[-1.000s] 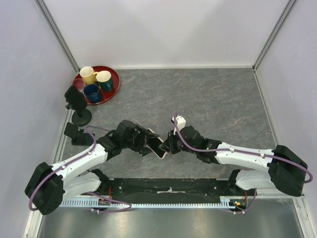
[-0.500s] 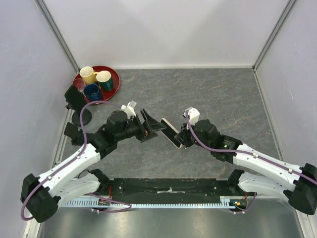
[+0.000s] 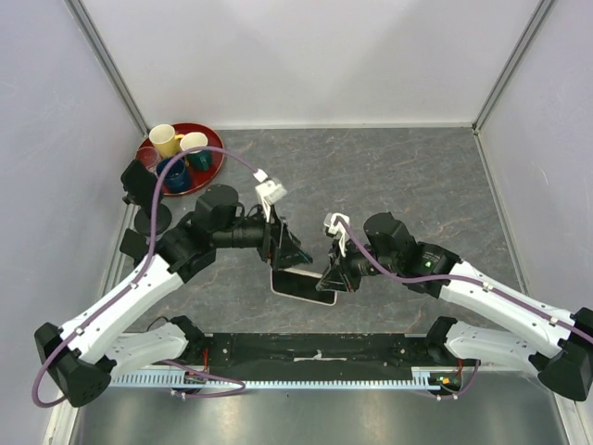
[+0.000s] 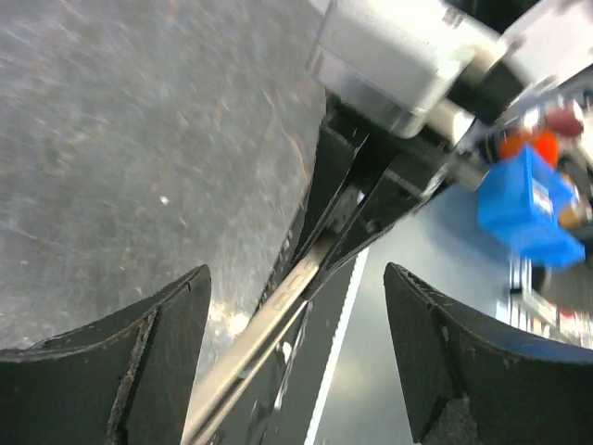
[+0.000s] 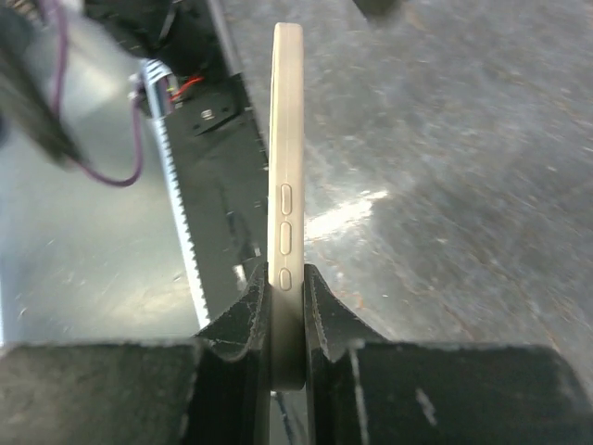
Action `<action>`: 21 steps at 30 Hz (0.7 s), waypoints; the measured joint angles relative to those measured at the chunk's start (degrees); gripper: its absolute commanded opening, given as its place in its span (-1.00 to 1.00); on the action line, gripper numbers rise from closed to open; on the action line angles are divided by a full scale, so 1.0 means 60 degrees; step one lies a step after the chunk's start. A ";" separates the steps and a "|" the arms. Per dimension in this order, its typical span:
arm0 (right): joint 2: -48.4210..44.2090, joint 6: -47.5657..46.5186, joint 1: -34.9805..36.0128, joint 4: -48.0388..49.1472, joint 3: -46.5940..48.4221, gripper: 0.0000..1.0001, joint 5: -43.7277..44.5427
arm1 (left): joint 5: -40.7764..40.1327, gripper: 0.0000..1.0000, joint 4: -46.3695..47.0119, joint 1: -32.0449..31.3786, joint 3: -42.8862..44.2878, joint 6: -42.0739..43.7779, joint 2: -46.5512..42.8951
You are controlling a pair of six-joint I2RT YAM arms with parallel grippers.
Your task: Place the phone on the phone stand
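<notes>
The right jaws are clamped on the phone (image 3: 301,286), holding it by its edge near the desk's (image 3: 417,176) front. The left jaws gape wide beside it, holding nothing. The phone stand (image 3: 139,185) stands well apart, far left.

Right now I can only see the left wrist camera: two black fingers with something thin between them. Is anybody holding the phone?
Observer: Yes. The right gripper is shut on the phone, pinching its flat front and back.
Operator: Where's the stand? I can't see it.
Observer: The phone stand is far over on the left, beside the red tray.
Operator: Is anything on it?
Observer: No, the stand has nothing on it.
</notes>
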 measured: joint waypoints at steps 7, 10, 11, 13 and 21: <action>-0.0004 -0.0368 0.0758 -0.0208 0.0277 -1.00 -0.1490 | 0.2725 0.58 -0.0809 -0.0135 -0.0102 0.1821 0.0321; -0.0047 -0.0466 0.0882 -0.0262 0.0306 -1.00 -0.1723 | 0.3603 0.59 -0.1144 -0.0138 -0.0098 0.2222 0.0408; -0.0076 -0.0492 0.0874 -0.0284 0.0313 -1.00 -0.1763 | 0.3832 0.59 -0.1282 -0.0153 -0.0098 0.2328 0.0477; -0.0153 -0.0510 0.0874 -0.0288 0.0313 -1.00 -0.1807 | 0.4197 0.59 -0.1545 -0.0164 -0.0113 0.2448 0.0616; -0.0219 -0.0616 0.0867 -0.0342 0.0721 -1.00 -0.1832 | 0.4630 0.40 -0.2149 -0.0663 -0.0226 0.2648 0.0914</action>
